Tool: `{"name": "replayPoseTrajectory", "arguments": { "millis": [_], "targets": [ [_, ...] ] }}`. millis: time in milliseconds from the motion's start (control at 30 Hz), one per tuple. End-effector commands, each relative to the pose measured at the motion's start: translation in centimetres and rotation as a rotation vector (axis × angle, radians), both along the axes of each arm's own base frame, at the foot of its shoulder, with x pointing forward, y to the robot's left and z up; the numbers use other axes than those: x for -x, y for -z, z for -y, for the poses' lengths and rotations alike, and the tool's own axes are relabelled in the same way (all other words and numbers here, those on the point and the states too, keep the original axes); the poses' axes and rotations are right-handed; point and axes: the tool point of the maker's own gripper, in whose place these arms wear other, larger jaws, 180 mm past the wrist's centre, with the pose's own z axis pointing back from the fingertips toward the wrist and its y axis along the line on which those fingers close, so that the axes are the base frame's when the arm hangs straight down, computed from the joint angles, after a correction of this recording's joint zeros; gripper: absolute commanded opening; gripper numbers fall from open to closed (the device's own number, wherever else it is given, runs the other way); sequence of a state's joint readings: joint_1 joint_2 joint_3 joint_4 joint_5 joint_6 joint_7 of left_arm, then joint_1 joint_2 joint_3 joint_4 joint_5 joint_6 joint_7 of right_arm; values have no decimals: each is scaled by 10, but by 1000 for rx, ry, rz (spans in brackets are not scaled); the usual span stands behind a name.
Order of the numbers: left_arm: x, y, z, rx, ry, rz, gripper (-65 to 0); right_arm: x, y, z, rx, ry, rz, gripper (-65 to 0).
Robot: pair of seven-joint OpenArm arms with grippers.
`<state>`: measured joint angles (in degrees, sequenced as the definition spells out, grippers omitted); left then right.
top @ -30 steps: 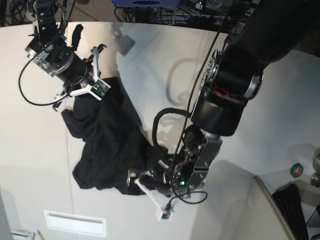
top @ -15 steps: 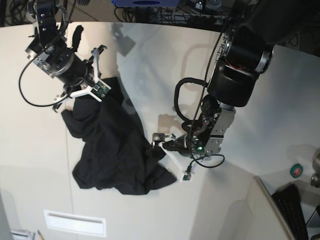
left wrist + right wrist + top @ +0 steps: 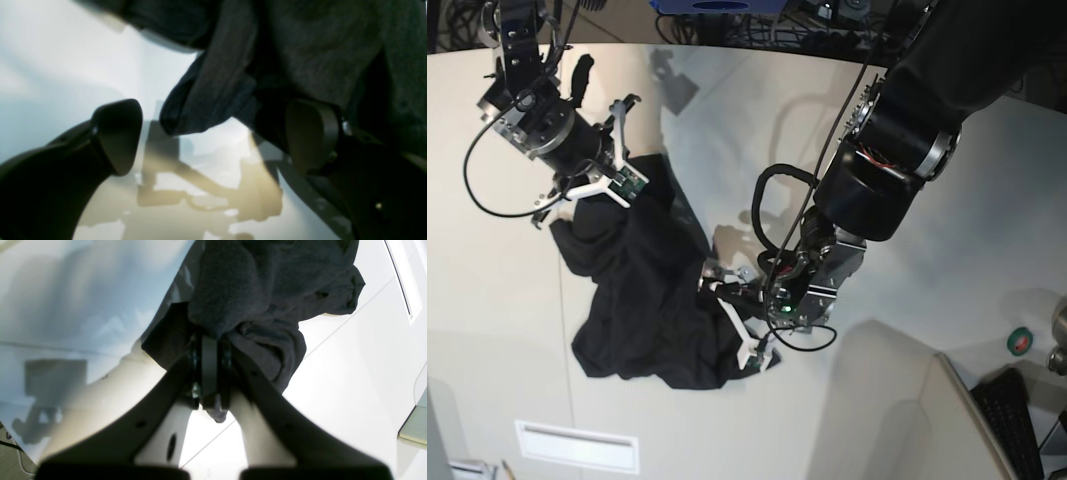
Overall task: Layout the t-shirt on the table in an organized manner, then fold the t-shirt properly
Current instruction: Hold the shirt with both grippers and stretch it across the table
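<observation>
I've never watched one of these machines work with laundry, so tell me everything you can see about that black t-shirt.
The t-shirt is black, soft-looking knit fabric, lying crumpled in a loose heap on the off-white table, not yet spread flat. No print shows. The right gripper pinches a bunched edge at the heap's far end between closed fingers. At the near end, the left gripper hangs open around a folded edge, one of its fingers over bare table, the other against the cloth.

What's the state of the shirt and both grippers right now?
t-shirt: crumpled in a heap, not laid flat.
right gripper: shut on the t-shirt's edge.
left gripper: open at the t-shirt's edge, jaws apart, gripping nothing.
table: t-shirt lying on it.
</observation>
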<state>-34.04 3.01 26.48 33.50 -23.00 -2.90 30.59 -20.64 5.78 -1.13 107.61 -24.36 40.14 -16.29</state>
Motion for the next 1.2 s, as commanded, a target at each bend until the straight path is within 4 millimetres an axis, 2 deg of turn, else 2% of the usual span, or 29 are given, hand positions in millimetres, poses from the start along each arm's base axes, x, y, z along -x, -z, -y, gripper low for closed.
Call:
{"name": "replayPoseTrajectory", "arguments": {
  "millis": [0, 200, 300, 467, 533, 600, 700, 800, 833, 933, 1033, 1167],
  "targets": [
    [-20, -20, 7, 14, 1, 57, 0, -6, -10, -2, -22, -4, 36, -650],
    [-19, -23, 21, 48, 55, 53, -12, -6, -10, -2, -22, -4, 36, -650],
    [-19, -22, 18, 44, 52, 52, -270, -6, -10, -2, -22, -4, 36, -650],
    [-18, -21, 16, 41, 51, 50, -640, -11, -13, -2, -22, -3, 50, -650],
    [-18, -20, 11, 34, 47, 46, -650, -12, -12, 1, -18, 4, 46, -650],
    [-22, -21, -3, 20, 31, 49, -650, -18, -12, 10, -13, 30, 52, -650],
    [-22, -22, -22, -17, 25, 13, -650, -26, -3, 23, -7, 75, 34, -650],
    [-24, -43, -41, 1, -22, -25, -650, -36, 6, 35, -11, 126, 17, -650],
    [-20, -47, -53, 22, -77, -41, -650, -38, 10, 41, -11, 145, 8, -650],
    [-20, -82, -72, 91, -189, -8, -650, -43, 17, 49, -9, 168, -9, -650],
    [-14, -120, -86, 136, -230, 15, -650, -49, 14, 47, -12, 162, 2, -650],
    [-16, -170, -95, 170, -240, 85, -650, -73, -6, 44, -25, 166, 70, -650]
  ]
}}
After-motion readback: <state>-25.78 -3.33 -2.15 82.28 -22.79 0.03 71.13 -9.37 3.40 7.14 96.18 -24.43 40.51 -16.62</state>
